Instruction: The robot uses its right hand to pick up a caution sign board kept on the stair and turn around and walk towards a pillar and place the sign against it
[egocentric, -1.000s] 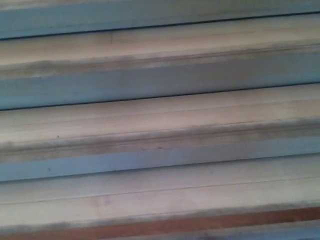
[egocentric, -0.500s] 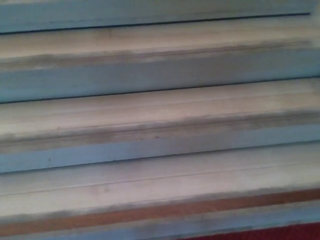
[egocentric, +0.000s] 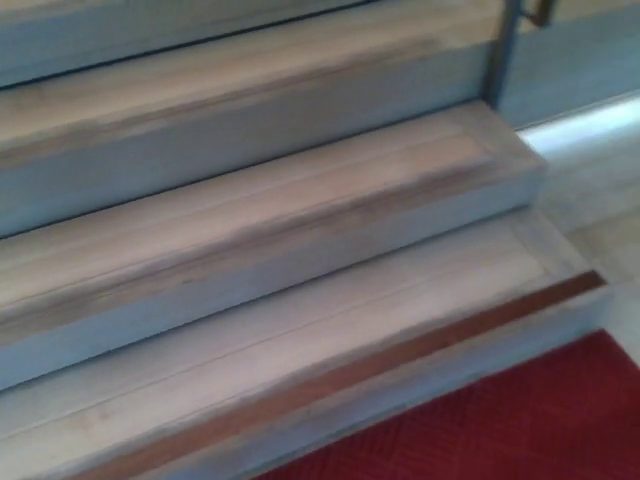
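Pale stone stairs (egocentric: 260, 215) run diagonally across the frame, with a red carpet (egocentric: 500, 425) at the lower right and a metal post (egocentric: 503, 50) at the upper right. No caution sign shows anywhere, so its look cannot be told. Neither robot hand is in view, so their state cannot be told, and how far the task has got cannot be judged.

Pale stone stairs (egocentric: 300, 200) descend to a red carpet (egocentric: 500, 425) on the floor.
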